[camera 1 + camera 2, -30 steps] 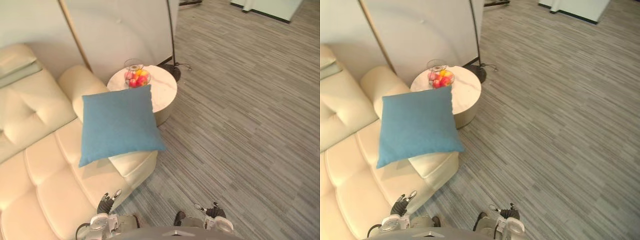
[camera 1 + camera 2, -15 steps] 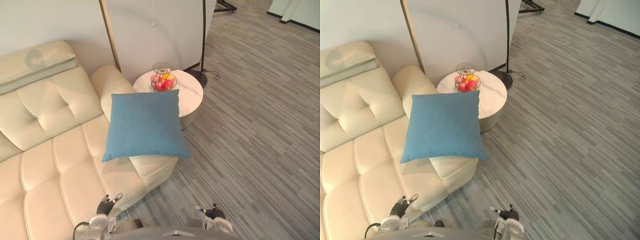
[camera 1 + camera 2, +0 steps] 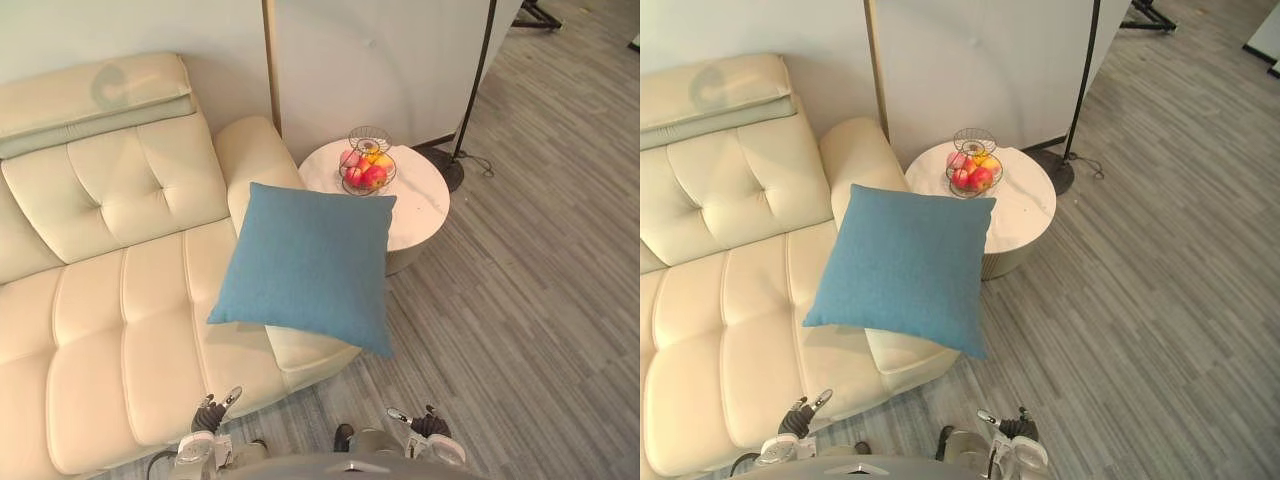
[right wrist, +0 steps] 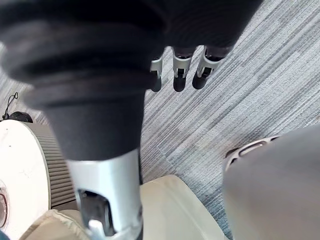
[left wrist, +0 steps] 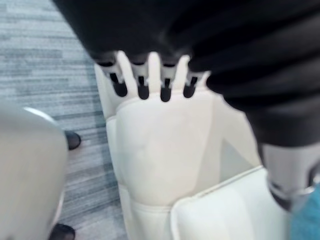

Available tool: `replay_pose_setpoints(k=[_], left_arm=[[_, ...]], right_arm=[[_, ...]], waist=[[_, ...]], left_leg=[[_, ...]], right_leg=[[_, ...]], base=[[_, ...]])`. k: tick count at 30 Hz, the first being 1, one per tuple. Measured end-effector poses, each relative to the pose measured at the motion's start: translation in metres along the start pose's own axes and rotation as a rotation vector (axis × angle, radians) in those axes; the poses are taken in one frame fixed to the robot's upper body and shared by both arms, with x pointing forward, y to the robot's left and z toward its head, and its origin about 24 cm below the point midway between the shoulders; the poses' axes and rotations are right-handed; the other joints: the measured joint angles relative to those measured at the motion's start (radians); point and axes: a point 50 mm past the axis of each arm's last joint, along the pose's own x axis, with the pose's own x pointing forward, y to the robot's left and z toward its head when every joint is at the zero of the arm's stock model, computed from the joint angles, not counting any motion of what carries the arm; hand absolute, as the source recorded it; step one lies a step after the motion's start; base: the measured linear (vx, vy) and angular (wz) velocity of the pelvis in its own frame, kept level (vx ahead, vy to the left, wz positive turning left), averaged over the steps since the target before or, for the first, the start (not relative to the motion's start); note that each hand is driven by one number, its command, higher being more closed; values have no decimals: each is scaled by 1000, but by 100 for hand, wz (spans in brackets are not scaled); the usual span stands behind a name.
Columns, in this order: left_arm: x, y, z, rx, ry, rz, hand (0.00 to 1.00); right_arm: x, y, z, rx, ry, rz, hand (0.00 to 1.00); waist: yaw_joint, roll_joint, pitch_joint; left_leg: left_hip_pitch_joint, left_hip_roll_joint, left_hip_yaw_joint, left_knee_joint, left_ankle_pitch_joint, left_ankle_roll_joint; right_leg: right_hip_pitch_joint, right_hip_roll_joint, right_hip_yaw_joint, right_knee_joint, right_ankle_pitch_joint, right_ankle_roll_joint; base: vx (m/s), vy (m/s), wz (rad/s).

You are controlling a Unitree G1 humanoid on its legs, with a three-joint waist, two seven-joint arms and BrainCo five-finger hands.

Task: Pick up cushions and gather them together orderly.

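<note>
Both low, fingers relaxed: L hand (image 3: 207, 413), R hand (image 3: 429, 425).

One blue cushion (image 3: 310, 265), square, plain fabric, plump, no visible creases. It lies flat-side up on the cream sofa (image 3: 120, 300), across the seat's end and low armrest. Its near corner overhangs the sofa's front edge.

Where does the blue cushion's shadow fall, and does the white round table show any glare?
Left eye view: the blue cushion throws a soft shadow on the sofa seat, just under its lower edge. Right eye view: the round table top looks evenly bright, with no distinct glare spot.
</note>
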Motion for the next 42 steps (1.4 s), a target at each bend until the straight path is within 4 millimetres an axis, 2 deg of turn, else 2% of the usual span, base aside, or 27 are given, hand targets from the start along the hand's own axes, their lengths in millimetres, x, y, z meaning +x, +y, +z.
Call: replay_pose_setpoints(k=[6,8,11,13,15,16,17,18,21,26,28,30,34,36,39,42], left_arm=[[0,4,0,-10,0,13,0],[1,12,4,-41,-14,38,0],[3,28,18,-96,-66,92,0],[3,60,35,-127,-133,173,0],[2,80,48,-127,-182,225,0],[1,91,60,-122,-223,249,0],[0,95,64,-122,-240,259,0],[-2,102,74,-128,-282,273,0],[-5,105,87,-130,-340,279,0],[-11,110,118,-143,-457,276,0],[-14,107,139,-129,-525,266,0],[-17,97,167,-118,-615,233,0],[-27,60,235,-96,-798,120,0],[-38,36,272,-65,-897,55,0],[-52,16,304,-33,-984,1,0],[-55,7,322,28,-1000,-13,0]], right_arm=[[0,-10,-6,50,23,-39,0],[-1,-15,-6,90,23,-64,0],[0,-27,6,146,-29,-110,0],[1,-44,27,200,-114,-165,0],[1,-56,43,207,-177,-196,0],[1,-65,57,203,-230,-210,0],[1,-68,64,200,-255,-215,0],[-1,-77,81,207,-317,-233,0],[-5,-86,98,198,-388,-252,0],[-11,-91,128,189,-499,-260,0],[-13,-87,143,190,-549,-244,0],[-16,-74,165,215,-613,-201,0],[-23,-33,215,216,-744,-84,0],[-32,-9,240,219,-812,-4,0],[-47,13,267,222,-906,73,0],[-54,25,277,216,-941,113,0]], waist=[[-1,0,-2],[-1,-1,-6],[-1,-2,-7],[-4,-4,-8],[-7,-4,-16],[-9,0,-23],[-12,0,-23],[-15,2,-24],[-15,4,-27],[-19,12,-30],[-21,16,-33],[-21,20,-24],[-12,20,42],[-12,22,73],[-7,26,123],[-4,26,140]], left_leg=[[15,-11,4,-15,20,7],[18,-19,14,-29,32,14],[23,-26,19,-49,47,17],[28,-27,23,-55,53,21],[29,-27,23,-92,72,23],[30,-25,25,-118,87,24],[26,-26,25,-125,96,25],[25,-26,26,-142,109,26],[10,-26,39,-153,119,24],[-8,-23,51,-169,123,21],[-36,-23,50,-165,125,20],[-80,-24,48,-156,147,20],[-174,-25,43,-89,152,22],[-252,-26,22,-36,148,21],[-299,-24,20,-3,144,22],[-356,-26,19,28,142,24]], right_leg=[[71,3,20,-140,81,13],[86,0,23,-180,108,20],[88,-4,24,-209,132,23],[90,-3,32,-217,140,24],[85,2,40,-233,152,24],[70,8,44,-242,165,23],[66,8,44,-247,172,21],[62,11,46,-260,185,20],[51,15,53,-278,199,19],[33,23,73,-304,218,17],[4,22,73,-300,220,19],[-38,20,72,-297,245,13],[-115,11,69,-268,261,6],[-174,4,65,-240,261,6],[-216,2,63,-208,258,3],[-295,-8,64,-130,234,-4]], base=[[54,60,-1],[-26,69,1],[-38,45,1],[-99,10,-8],[-146,-19,-7],[-128,-23,-6],[-155,-30,-6],[-117,-20,-1],[-163,-27,-8],[-61,-19,-11],[0,0,0],[0,0,0],[-9,-4,8],[-81,-20,16],[-103,-38,6],[-98,-25,3]])
